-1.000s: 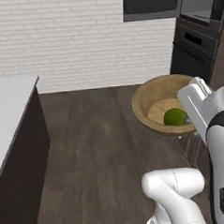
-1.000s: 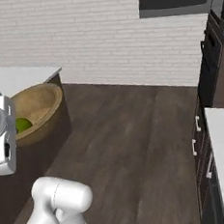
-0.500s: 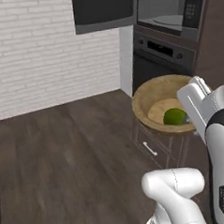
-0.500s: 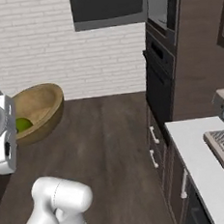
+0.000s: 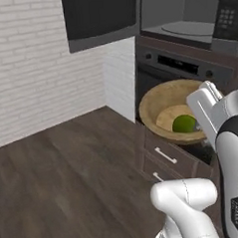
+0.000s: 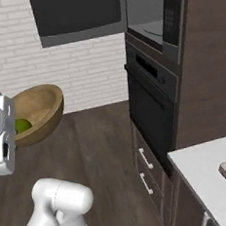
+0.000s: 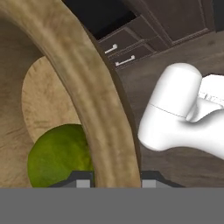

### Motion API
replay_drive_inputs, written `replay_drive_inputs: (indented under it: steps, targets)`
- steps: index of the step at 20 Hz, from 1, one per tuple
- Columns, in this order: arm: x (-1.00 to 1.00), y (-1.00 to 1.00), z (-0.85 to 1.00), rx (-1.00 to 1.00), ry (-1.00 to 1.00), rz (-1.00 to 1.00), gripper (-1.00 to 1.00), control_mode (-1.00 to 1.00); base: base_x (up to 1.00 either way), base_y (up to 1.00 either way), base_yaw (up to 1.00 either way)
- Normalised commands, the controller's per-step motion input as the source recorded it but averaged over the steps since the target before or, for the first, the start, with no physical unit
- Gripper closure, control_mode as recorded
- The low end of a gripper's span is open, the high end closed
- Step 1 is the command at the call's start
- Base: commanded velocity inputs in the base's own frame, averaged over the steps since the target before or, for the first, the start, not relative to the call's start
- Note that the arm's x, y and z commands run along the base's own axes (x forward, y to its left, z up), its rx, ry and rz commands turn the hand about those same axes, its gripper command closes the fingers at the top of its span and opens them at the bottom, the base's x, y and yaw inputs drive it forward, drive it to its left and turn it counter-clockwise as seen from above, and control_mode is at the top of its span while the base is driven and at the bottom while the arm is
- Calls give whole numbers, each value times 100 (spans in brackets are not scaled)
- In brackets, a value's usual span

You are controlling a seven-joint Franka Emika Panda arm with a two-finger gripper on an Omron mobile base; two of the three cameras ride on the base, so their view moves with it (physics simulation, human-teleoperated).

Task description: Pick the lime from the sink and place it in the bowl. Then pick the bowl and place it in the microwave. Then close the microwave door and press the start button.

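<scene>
One bowl [image 5: 162, 107], one lime [image 5: 184, 123], carried by the gripper [image 7: 109, 177].
Jaws clamp the bowl's near rim; the lime lies inside, against that edge, below the open microwave [image 5: 184, 17].

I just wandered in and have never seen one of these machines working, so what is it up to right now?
The white robot arm is carrying a wooden bowl with a lime lying inside it. Its gripper is shut on the bowl's rim, one finger inside and one outside. The bowl hangs in the air in front of the oven, below the microwave, whose door stands open. So the lime is already in the bowl, and the bowl is not yet in the microwave.
</scene>
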Motion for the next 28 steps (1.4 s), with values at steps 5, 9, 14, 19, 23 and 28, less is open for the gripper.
replay_drive_inputs:
  steps: [5, 9, 14, 19, 23, 28]
  targets:
    - [0, 0, 0, 0, 0, 0, 100, 100, 91, 39, -46]
    - [0, 0, 0, 0, 0, 0, 100, 100, 73, 39, -52]
    - [0, 0, 0, 0, 0, 0, 100, 100, 57, 38, -59]
    - [0, 0, 0, 0, 0, 0, 100, 100, 51, 35, -59]
    - [0, 0, 0, 0, 0, 0, 100, 100, 55, 30, -53]
    - [0, 0, 0, 0, 0, 0, 100, 100, 60, 19, -41]
